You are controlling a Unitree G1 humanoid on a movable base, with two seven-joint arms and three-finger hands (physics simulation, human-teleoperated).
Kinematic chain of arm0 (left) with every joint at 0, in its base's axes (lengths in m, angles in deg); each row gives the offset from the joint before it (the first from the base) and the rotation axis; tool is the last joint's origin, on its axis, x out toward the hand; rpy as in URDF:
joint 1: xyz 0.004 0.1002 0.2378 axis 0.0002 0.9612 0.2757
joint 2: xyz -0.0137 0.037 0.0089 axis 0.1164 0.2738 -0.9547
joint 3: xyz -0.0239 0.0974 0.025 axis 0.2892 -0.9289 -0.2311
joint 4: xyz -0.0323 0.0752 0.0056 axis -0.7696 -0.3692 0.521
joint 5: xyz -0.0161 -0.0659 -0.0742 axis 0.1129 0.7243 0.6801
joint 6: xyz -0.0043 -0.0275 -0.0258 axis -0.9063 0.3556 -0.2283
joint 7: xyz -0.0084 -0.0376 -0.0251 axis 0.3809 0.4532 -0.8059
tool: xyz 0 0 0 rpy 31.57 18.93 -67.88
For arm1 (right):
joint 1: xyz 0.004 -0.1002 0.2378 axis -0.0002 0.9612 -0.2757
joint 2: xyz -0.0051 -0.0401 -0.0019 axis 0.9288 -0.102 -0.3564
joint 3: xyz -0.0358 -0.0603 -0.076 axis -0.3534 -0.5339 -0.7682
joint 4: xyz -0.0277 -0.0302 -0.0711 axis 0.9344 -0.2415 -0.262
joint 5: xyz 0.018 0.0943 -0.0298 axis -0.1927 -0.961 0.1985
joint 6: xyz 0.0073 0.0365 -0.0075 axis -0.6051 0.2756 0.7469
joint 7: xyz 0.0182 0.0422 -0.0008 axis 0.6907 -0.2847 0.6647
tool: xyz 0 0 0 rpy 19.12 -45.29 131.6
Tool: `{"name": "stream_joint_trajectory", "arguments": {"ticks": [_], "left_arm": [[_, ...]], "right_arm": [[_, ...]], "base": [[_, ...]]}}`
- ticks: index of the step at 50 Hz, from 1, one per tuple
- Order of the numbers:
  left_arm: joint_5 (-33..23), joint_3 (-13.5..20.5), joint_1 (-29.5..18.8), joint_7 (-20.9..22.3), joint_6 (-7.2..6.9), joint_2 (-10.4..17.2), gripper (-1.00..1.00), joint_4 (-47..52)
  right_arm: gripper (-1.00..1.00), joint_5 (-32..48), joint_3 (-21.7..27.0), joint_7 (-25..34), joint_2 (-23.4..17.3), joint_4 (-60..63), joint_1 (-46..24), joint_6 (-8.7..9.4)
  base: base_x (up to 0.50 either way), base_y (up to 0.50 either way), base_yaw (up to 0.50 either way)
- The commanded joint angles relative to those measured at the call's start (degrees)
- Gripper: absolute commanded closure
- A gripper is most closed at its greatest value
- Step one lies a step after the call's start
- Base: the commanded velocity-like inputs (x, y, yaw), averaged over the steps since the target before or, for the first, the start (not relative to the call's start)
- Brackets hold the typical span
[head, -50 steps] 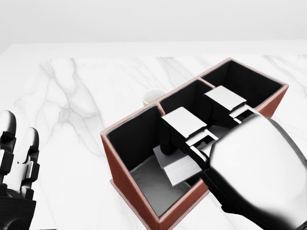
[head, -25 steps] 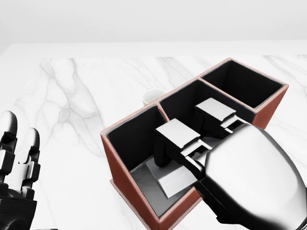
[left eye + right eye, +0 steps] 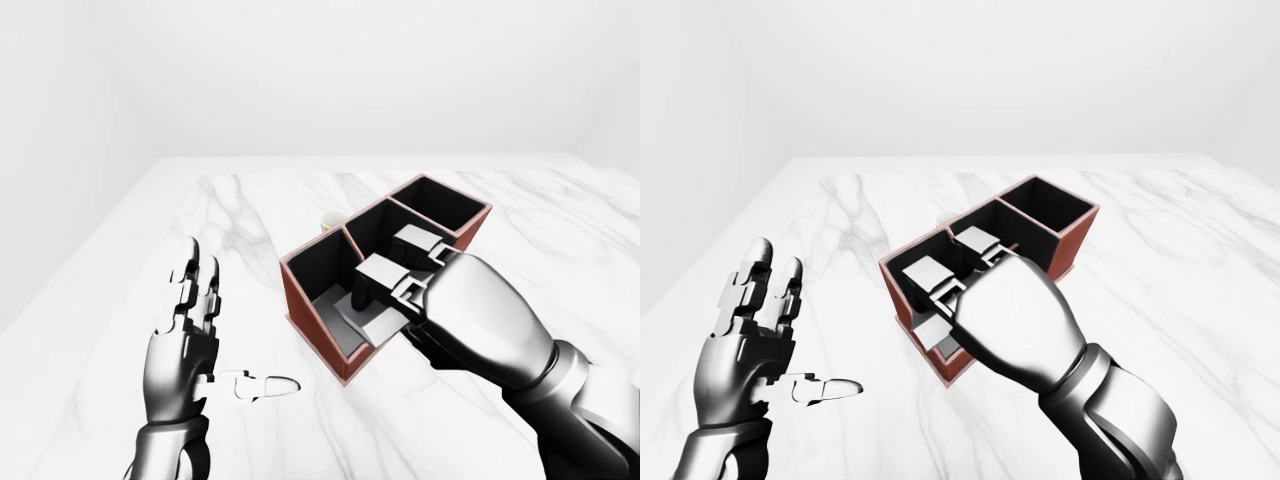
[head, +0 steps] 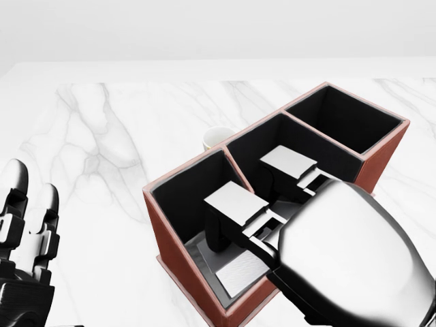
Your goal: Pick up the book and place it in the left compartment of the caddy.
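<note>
Right hand (image 4: 286,204) reaches over the near wall of the caddy (image 4: 178,235), its two visible fingers standing in the air above the compartments, one over the left cell and one over the middle cell. That hand still holds the book, as far as the head view shows (the third finger is hidden behind the bulk of the hand, so the full grip is a judgement).

Book (image 4: 235,272), a pale grey slab, is held by the right hand above the floor of the left compartment, tilted slightly, partly screened by the finger above it. It appears to touch the hand and not the floor.

Left hand (image 3: 185,340) is held well apart at the left of the left-eye view, fingers straight and splayed, thumb out, holding nothing.

A small pale cup (image 4: 218,138) stands on the marble table (image 4: 109,136) just beyond the caddy's far wall; it plays no part.

Assessment: the placement itself is not done yet, with the book still held over the correct cell. What remains, in my judgement, is lowering the book into the left compartment and releasing it, then lifting the right hand clear without catching the divider or dragging the book.
</note>
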Motion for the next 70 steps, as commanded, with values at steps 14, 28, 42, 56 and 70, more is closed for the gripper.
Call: {"name": "stream_joint_trajectory", "arguments": {"ticks": [14, 28, 42, 56, 70], "left_arm": [[-0.2, -0.39, 0.26, -0.23, 0.0, 0.17, -1.0, -0.37], [0.18, 0.15, -0.09, -0.12, 0.0, 0.07, -1.0, 0.29], [0.05, 0.19, -0.29, -0.1, 0.0, -0.05, -1.0, 0.08], [-0.25, -0.04, -0.44, -0.26, 0.0, -0.05, -1.0, -0.46], [-0.14, -0.04, -0.47, -0.29, 0.0, 0.04, -1.0, -0.63]], "right_arm": [[1.0, -3.59, 3.12, 0.0, 0.27, -3.31, -1.06, 0.0], [1.0, -3.91, 3.78, 0.0, 1.74, -6.56, -1.27, 0.0], [1.0, -1.21, 3.67, 0.0, 4.92, -10.66, -0.71, 0.0], [1.0, 2.39, 3.75, 0.0, 8.16, -15.48, 0.34, 0.0], [1.0, 4.29, 0.81, 0.0, 8.42, -16.44, -1.08, 0.0]], "base": [[0.0, 0.0, 0.0], [0.0, 0.0, 0.0], [0.0, 0.0, 0.0], [0.0, 0.0, 0.0], [0.0, 0.0, 0.0]]}}
